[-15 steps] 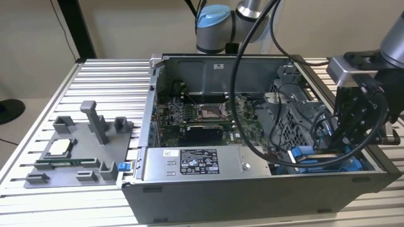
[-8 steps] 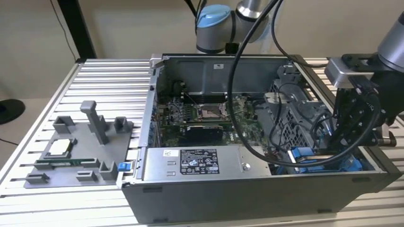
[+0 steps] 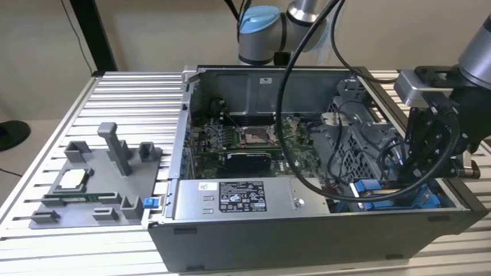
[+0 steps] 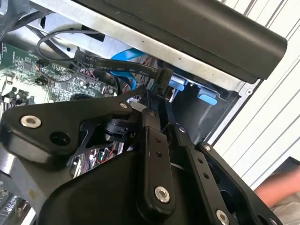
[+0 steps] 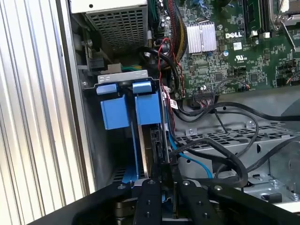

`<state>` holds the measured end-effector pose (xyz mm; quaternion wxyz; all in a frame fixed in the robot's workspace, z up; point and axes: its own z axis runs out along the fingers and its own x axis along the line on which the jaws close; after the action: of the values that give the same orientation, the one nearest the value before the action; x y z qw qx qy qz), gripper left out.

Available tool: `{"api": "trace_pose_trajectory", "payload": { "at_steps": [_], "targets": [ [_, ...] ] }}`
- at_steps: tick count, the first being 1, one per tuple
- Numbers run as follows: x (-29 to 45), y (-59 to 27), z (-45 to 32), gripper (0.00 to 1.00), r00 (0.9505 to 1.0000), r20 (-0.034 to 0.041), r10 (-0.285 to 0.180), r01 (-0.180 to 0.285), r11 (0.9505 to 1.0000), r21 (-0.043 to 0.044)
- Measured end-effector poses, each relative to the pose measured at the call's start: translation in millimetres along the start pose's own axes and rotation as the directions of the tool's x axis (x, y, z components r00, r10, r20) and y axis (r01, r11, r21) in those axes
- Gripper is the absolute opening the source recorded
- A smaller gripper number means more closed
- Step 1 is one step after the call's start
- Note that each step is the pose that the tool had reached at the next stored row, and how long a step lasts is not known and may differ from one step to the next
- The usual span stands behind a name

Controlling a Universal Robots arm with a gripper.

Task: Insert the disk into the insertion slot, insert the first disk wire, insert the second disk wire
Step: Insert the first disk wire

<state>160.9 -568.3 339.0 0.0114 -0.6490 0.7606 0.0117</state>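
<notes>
Disk (image 5: 149, 110) sits in insertion slot (image 5: 123, 75)

Blue-framed disk (image 5: 149, 108) upright inside insertion slot (image 5: 123, 74)

A robotics lab, by its slatted aluminium table (image 3: 130, 92), opened computer case (image 3: 307, 241) and grey parts fixture (image 3: 84, 201).

Grey parts tray (image 3: 80, 210) rests on slatted table (image 3: 123, 98).
</notes>
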Motion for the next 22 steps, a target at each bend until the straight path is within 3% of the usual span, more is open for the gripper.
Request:
{"api": "trace_pose_trajectory", "payload": {
  "at_steps": [11,22],
  "targets": [
    [1.7,-0.8,-0.1,0.00,0.9999,-0.0003,-0.012,0.012,0.9999,-0.0012],
    [1.2,-0.2,0.4,0.00,0.9972,0.0007,-0.074,0.074,0.9972,-0.0037]
  ]
}}
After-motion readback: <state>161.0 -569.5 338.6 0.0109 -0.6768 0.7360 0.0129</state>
